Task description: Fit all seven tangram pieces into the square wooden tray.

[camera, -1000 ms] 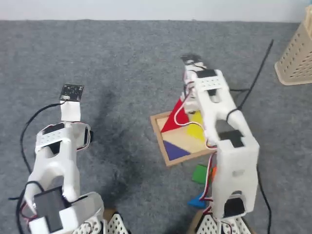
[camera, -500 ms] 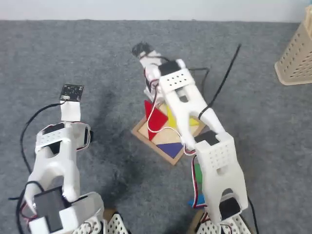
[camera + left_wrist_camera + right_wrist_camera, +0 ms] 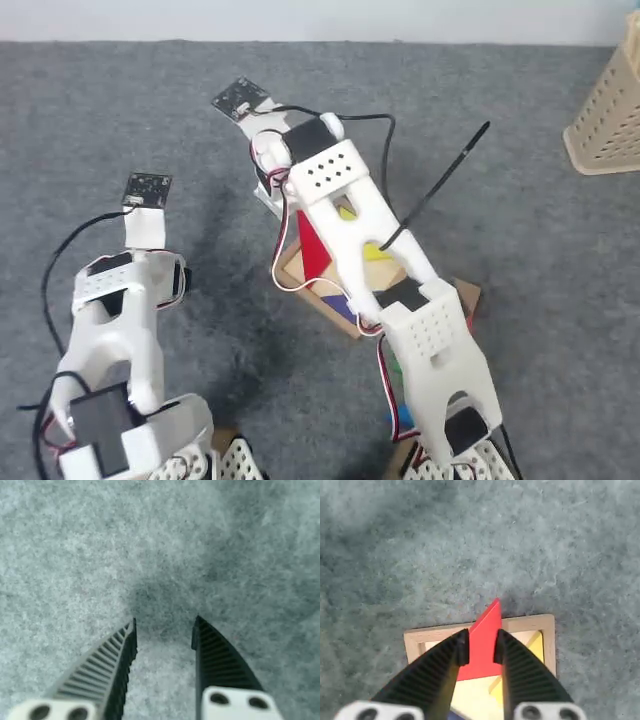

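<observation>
The square wooden tray [image 3: 413, 641] lies on the grey carpet, and my right arm [image 3: 345, 205] covers most of it from above. A red triangle [image 3: 483, 642] sits at the tray's far side with its tip poking over the rim. My right gripper [image 3: 481, 646] is closing above this red triangle. Yellow pieces [image 3: 381, 251] and a dark blue piece [image 3: 341, 306] lie inside the tray [image 3: 288, 270]. A green piece [image 3: 395, 374] and a blue piece [image 3: 401, 415] rest on the carpet by the right arm's base, partly hidden. My left gripper [image 3: 165, 626] hangs open over bare carpet.
A beige perforated basket [image 3: 608, 100] stands at the far right edge. A black cable [image 3: 440, 188] rises from the right arm. My left arm [image 3: 115, 305] stands at the near left, with open carpet between the arms.
My right arm has swung to the left. The tray has slid and turned leftward with it. The left arm has kept still.
</observation>
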